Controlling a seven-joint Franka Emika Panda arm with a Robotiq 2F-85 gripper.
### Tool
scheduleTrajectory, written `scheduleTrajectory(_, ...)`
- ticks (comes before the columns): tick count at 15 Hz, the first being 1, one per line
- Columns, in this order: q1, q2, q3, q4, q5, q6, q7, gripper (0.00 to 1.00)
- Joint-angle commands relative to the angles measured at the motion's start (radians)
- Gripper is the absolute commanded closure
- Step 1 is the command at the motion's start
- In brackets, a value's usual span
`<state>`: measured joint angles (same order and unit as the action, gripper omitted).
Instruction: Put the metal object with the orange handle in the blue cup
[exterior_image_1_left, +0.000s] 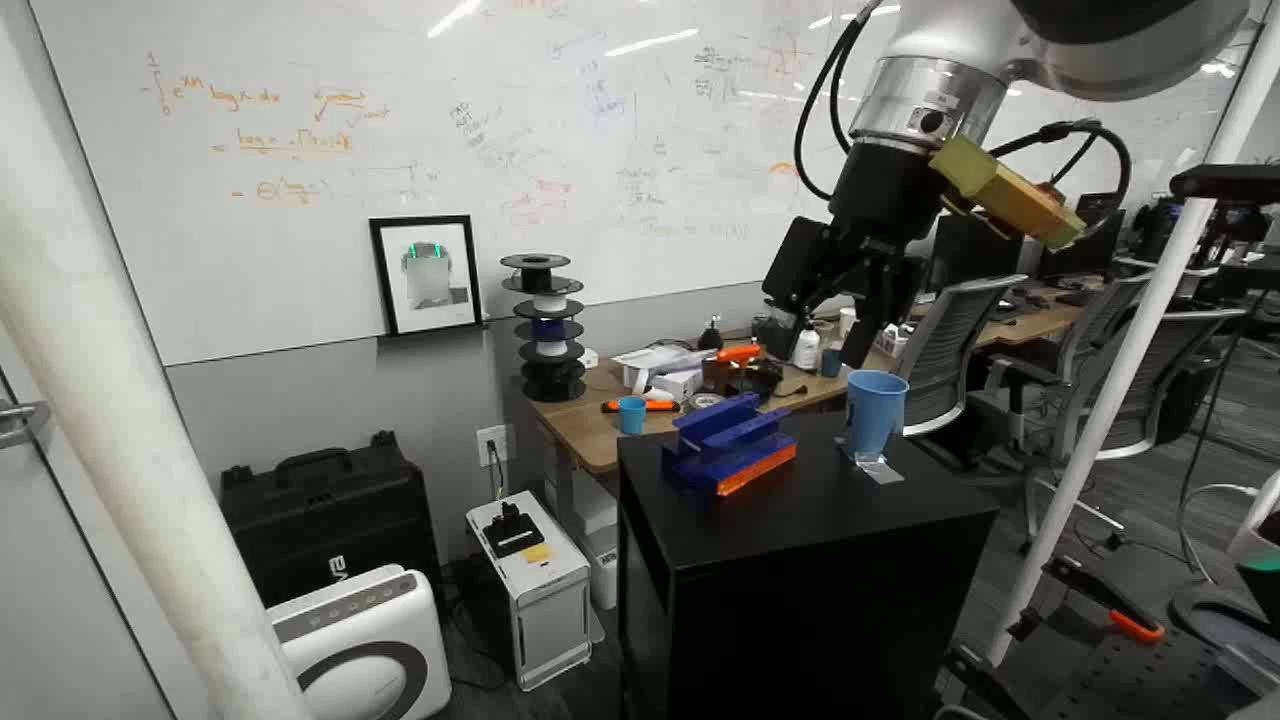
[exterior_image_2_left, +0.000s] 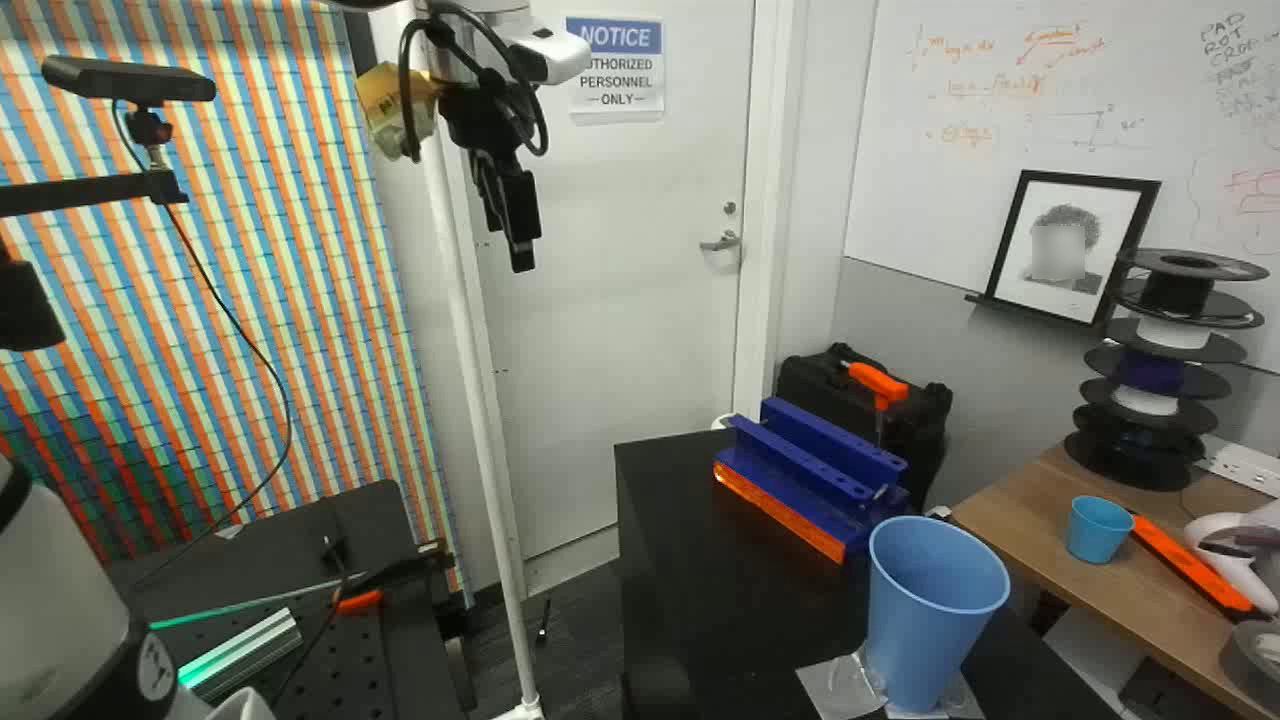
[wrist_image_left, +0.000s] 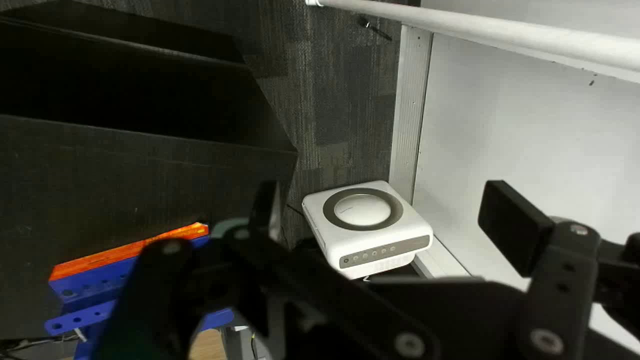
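Your end effector (wrist_image_left: 390, 217) hangs higher than the bench (exterior_image_1_left: 800, 525), jaws wide apart and empty, so best centre over the orange-handled tool (exterior_image_2_left: 878, 382), upright at the blue rack (exterior_image_2_left: 800, 448) below, close squarely, lift vertically, then cross to the blue cup (exterior_image_2_left: 928, 630) beyond.

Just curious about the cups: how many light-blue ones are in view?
2: the tall blue cup on the black stand, a second cup on the wooden desk. More may be hidden.
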<state>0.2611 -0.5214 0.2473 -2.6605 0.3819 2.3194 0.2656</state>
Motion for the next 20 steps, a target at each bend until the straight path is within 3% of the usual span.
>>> scheduleTrajectory(1, 0.004, -0.001, -0.005, 0.004, -0.004, -0.002, 0.003, 0.0)
scheduleTrajectory(6, 0.004, -0.004, -0.005, 0.009, -0.004, -0.002, 0.003, 0.0)
scheduleTrajectory(9, -0.012, 0.035, -0.03, 0.085, -0.132, -0.148, -0.125, 0.0)
scheduleTrajectory(14, -0.031, 0.156, -0.244, 0.252, -0.255, -0.294, -0.507, 0.0)
scheduleTrajectory(17, -0.105, 0.285, -0.295, 0.371, -0.298, -0.265, -0.663, 0.0)
scheduleTrajectory(20, -0.158, 0.451, -0.315, 0.515, -0.312, -0.216, -0.71, 0.0)
